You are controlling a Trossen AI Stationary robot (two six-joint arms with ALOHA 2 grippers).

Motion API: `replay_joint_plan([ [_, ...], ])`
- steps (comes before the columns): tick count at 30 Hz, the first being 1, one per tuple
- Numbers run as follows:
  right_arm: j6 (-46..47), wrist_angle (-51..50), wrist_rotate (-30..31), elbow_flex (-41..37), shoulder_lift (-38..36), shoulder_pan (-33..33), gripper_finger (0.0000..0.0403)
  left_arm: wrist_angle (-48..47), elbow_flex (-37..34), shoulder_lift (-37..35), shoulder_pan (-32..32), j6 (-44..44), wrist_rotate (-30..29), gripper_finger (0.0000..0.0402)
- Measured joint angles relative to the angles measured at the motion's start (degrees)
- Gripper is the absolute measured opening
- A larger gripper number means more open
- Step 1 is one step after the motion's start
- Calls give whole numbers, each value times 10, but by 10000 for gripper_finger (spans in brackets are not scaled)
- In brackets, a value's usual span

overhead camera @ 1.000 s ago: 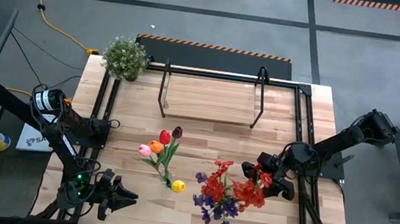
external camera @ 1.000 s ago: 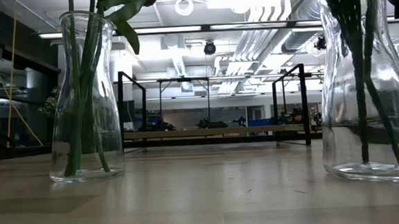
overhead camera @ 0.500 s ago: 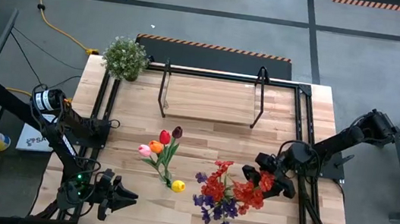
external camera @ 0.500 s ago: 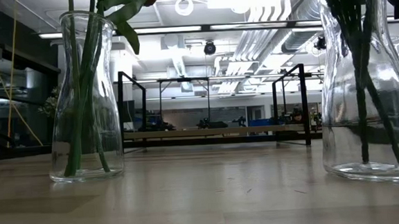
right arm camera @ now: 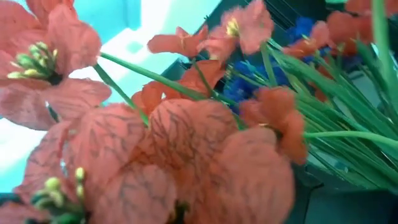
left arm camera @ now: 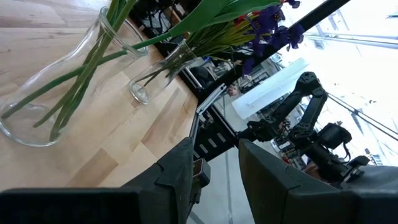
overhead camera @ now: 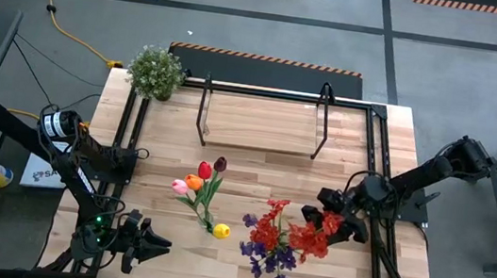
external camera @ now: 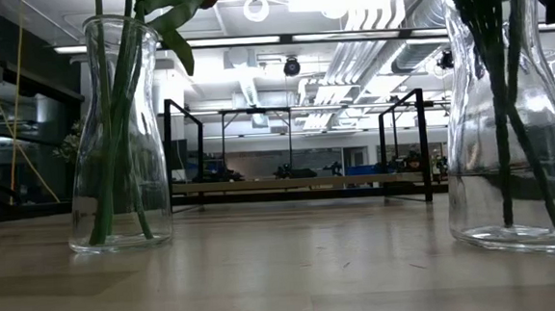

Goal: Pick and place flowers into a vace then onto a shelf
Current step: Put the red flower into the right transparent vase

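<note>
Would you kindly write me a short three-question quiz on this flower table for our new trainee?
1. True or false: the shelf already carries a vase.
2. Which pincer is up against the red and purple sprays? A) left B) right C) neither
3. Fill in: the tulips stand in a clear glass ____.

Key
1. False. In the high view the board is bare; both vases stand on the table.
2. B. The right pincer is at the blossoms, while the left pincer waits at the table's near left corner.
3. Vase.
</note>
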Motion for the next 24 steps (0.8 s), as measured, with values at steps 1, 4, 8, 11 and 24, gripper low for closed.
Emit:
replay_joint_plan([
  [1, 0, 7, 0, 0, 0, 0, 179, 0, 0, 0, 0, 0, 0, 163],
  [4, 0, 13, 1, 0, 0, 0, 179, 0, 0, 0, 0, 0, 0, 163],
  [8, 0, 8, 3, 0, 0, 0, 179, 0, 0, 0, 0, 0, 0, 163],
  [11, 0, 4, 4, 0, 0, 0, 179, 0, 0, 0, 0, 0, 0, 163],
  [24, -35, -43, 3, 0, 0, 0, 179, 0, 0, 0, 0, 0, 0, 163],
])
